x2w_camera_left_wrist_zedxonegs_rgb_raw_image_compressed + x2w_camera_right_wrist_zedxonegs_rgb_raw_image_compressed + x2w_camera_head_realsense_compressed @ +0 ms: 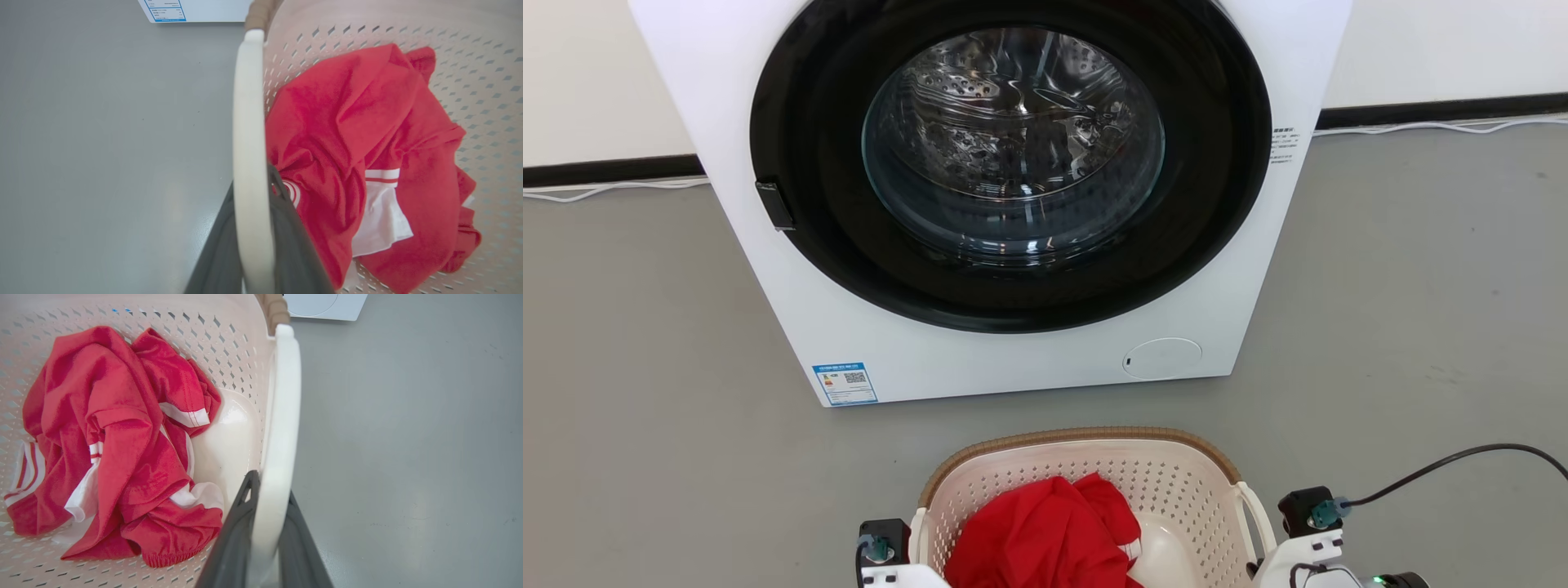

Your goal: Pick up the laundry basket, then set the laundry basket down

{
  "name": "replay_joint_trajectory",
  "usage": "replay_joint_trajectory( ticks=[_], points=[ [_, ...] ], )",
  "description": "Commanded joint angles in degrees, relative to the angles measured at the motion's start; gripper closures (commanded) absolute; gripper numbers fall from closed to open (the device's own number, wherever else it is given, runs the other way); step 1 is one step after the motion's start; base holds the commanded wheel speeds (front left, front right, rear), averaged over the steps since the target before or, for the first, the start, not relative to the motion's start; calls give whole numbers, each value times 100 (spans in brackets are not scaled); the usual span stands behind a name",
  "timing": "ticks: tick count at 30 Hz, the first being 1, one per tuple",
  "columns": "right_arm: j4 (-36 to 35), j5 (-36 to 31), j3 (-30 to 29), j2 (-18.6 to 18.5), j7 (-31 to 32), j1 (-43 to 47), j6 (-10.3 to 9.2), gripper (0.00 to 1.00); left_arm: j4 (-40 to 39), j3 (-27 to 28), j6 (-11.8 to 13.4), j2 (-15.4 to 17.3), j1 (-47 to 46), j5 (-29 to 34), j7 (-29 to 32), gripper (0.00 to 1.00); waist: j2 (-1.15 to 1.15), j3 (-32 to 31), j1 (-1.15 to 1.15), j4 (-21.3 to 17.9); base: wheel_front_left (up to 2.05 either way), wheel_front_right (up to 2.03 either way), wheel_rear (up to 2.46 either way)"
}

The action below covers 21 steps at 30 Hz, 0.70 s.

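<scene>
Laundry basket is at the bottom middle of the head view, just in front of the big white washing machine. It is cream with lots of little holes and has a brown rim. I cannot tell if the laundry basket is touching the grey floor or is a bit above it.

On the left, the washing machine has a small blue sticker near its bottom corner. The left gripper is at the basket's left side. Its two dark fingers sit one on each side of the white left handle and press right against it, so it is gripping that handle.

In the middle, a red shirt with white bands lies crumpled inside the basket. Behind the basket, the washing machine's round door is shut, and the shiny drum shows through the glass.

On the right, the white right handle runs between the two dark fingers of the right gripper. Both fingers touch it, so it is gripping that handle too. A black cable curves off from the right wrist over the floor.
</scene>
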Motion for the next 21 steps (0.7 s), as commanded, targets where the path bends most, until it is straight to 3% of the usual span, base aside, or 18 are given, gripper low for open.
replay_joint_trajectory(
  ticks=[1, 21],
  points=[
    [-95, -5, 159, 96, -3, -19, 42, 100, -131, 70, 28, 7, -176, -33, -98, 100, 0, -11, 0, 16, 0, 0, 0],
    [-106, 21, 218, 96, 20, -104, 42, 100, -60, -228, 40, 7, -255, -427, -199, 100, 0, 51, 0, 24, 0, 0, 0]
  ],
)
